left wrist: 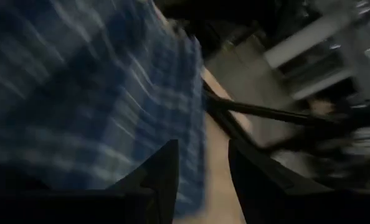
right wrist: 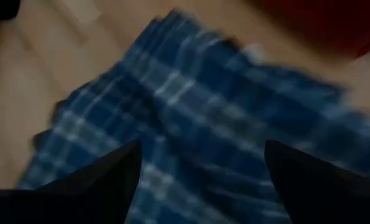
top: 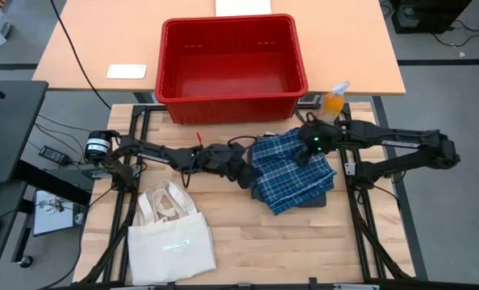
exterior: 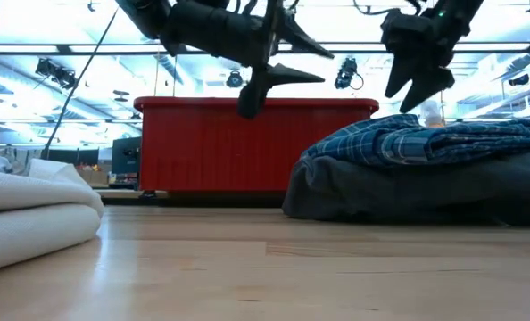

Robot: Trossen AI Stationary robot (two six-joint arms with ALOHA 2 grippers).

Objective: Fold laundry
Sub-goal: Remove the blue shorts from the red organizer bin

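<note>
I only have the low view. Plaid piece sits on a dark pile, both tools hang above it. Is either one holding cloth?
Observer: No. The right wrist view shows the right tool open, its fingers wide apart above the plaid piece, nothing between them.
Operator: And the left?
Observer: The left tool is partly open, empty, with the plaid edge beyond it.
Operator: Where are they over the pile?
Observer: From above, the left tool is at the pile's left edge and the right tool over its far side, near the red bin.
Operator: Anything else on the table?
Observer: A cream tote bag, front left.
</note>
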